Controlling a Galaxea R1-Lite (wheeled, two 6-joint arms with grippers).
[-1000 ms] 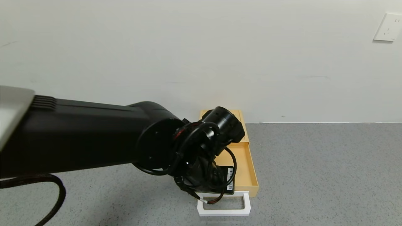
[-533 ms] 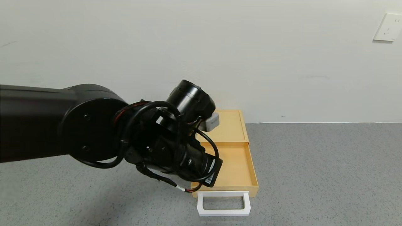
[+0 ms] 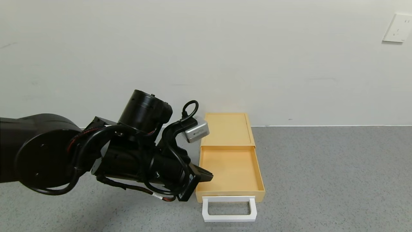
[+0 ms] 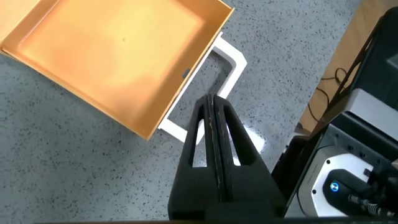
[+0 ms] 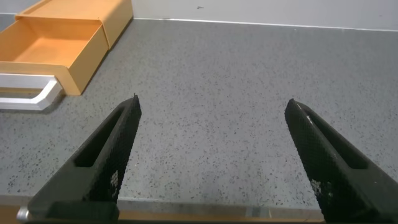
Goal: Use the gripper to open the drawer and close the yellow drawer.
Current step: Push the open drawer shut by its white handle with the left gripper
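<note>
You have the yellow drawer (image 3: 229, 170) pulled out of its box on the grey table top by the white wall (image 3: 257, 48), its white handle (image 3: 229, 209) at the near end and the tray bare inside. Your left gripper (image 3: 206, 175) hangs just beside the drawer's left edge, fingers pressed together and holding nothing. Your right gripper (image 5: 211, 118) sits well off to the drawer's right, spread wide above the table top.
</note>
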